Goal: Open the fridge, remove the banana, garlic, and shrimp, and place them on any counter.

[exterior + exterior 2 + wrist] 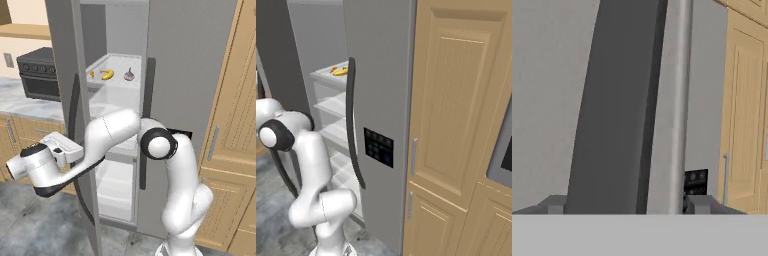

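Three small foods sit in a row on an upper shelf of the open fridge (pixel 190 65): shrimp (pixel 92 74), banana (pixel 107 75) lying crosswise with its ends seemingly curling upward, and garlic (pixel 129 75), stem up. The gripper (pixel 626 204) has its fingers spread wide either side of the left door's upright dark handle (pixel 614 110), not clamped on it.

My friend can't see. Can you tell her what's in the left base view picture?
A tall grey fridge has its left door swung open, and on a white shelf inside sit a tiny orange shrimp, a yellow banana and a pale garlic bulb. A white robot arm reaches left, in front of the open door.
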{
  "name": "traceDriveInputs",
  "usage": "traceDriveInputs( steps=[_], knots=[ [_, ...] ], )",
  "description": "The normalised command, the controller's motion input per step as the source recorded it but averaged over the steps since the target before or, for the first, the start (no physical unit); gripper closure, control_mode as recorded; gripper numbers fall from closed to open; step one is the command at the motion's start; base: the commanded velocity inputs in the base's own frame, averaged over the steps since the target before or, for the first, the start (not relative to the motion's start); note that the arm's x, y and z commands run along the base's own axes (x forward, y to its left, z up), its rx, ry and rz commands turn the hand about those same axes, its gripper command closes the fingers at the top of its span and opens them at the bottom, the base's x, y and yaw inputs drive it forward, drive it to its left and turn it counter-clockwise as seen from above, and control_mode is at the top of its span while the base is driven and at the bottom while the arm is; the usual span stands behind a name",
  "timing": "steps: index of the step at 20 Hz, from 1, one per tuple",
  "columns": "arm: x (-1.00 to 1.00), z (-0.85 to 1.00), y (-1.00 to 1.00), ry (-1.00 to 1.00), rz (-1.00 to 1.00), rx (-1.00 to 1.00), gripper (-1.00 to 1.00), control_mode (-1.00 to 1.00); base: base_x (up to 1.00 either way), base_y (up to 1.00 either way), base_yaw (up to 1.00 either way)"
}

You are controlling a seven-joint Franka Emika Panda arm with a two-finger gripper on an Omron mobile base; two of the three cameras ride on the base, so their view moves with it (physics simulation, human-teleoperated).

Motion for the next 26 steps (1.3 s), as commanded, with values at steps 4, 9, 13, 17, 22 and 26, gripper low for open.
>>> traceDriveInputs(
  steps=[4,9,13,17,22,26],
  knots=[
    [-0.25,0.12,0.33,-0.01,0.24,0.14,-1.00,-1.00,0.00,0.00,0.00],
    [0.93,-0.02,0.20,0.00,0.26,0.09,-1.00,-1.00,0.00,0.00,0.00],
    [1.00,-0.10,0.04,0.00,0.39,0.08,-1.00,-1.00,0.00,0.00,0.00],
    [1.00,-0.12,0.02,0.05,0.43,0.04,-1.00,-1.00,0.00,0.00,0.00],
    [0.23,-0.03,-0.03,0.00,0.44,0.03,-1.00,-1.00,0.00,0.00,0.00],
    [-0.97,0.75,-0.67,-0.15,0.16,0.06,-1.00,-1.00,0.00,0.00,0.00]
  ],
)
